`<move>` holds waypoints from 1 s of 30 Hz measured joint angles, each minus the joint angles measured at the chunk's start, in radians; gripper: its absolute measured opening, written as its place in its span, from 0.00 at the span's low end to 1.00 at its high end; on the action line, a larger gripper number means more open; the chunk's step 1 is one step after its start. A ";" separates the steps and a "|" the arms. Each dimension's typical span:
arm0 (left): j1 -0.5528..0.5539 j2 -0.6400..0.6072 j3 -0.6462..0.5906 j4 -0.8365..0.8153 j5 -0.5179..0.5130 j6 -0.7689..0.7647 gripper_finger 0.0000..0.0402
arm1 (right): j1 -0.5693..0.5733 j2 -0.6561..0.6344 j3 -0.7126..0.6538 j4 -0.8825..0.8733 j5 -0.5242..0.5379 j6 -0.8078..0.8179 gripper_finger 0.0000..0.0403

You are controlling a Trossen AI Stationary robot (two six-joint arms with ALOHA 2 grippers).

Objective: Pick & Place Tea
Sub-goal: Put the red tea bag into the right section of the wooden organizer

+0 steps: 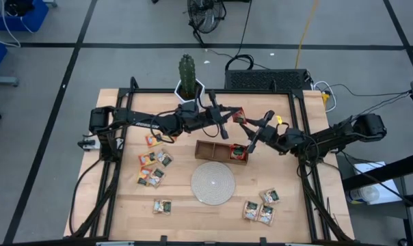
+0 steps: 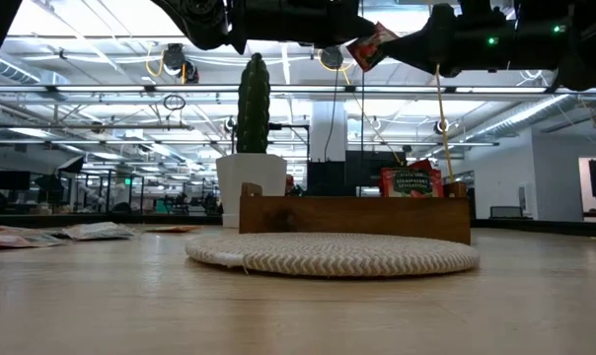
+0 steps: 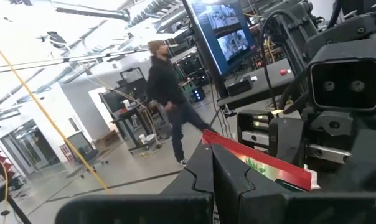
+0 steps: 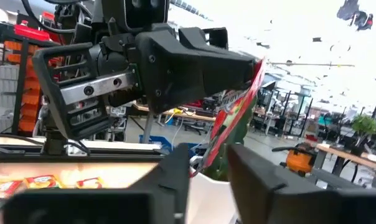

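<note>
A red tea sachet (image 1: 237,115) hangs in the air above the table's far middle, with my left gripper (image 1: 228,117) shut on it. My right gripper (image 4: 206,165) comes from the table's right. It is open, with a finger on each side of the sachet's free end (image 4: 228,127). The brown wooden tray (image 1: 221,150) lies below them. Another red sachet (image 2: 411,182) stands upright in its right compartment. More tea sachets lie flat on the table at the left (image 1: 154,167) and at the near right (image 1: 260,205). My left gripper pinches one end of the red sachet (image 3: 238,158) between its two shut fingers, reaching roughly level from the table's left. The rest of the sachet (image 3: 281,171) sticks out past the fingertips, lifted clear of table and tray. I cannot tell whether my right gripper touches the sachet.
A round pale woven disc (image 1: 212,183) lies just in front of the tray. A cactus in a white pot (image 1: 187,75) stands at the far edge, close behind the grippers. A person walks in the room beyond the table (image 3: 166,93).
</note>
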 joint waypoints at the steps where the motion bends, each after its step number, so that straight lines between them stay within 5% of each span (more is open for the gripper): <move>1: -0.002 0.000 0.000 0.000 0.000 0.000 0.00 | 0.000 0.000 0.000 0.002 -0.001 -0.012 0.16; 4: -0.004 0.000 0.000 0.001 0.000 0.000 0.00 | 0.000 0.000 0.000 0.002 -0.003 -0.056 0.03; 13: -0.020 0.000 0.000 -0.014 -0.002 -0.003 0.01 | 0.029 -0.030 0.005 -0.080 0.041 -0.132 0.00; 17: -0.041 -0.006 0.000 -0.045 -0.052 0.004 0.06 | 0.079 -0.104 0.057 -0.339 0.131 -0.142 0.00; 30: -0.115 -0.155 0.001 -0.345 -0.303 0.083 0.15 | 0.207 -0.197 0.382 -1.177 0.126 0.059 0.00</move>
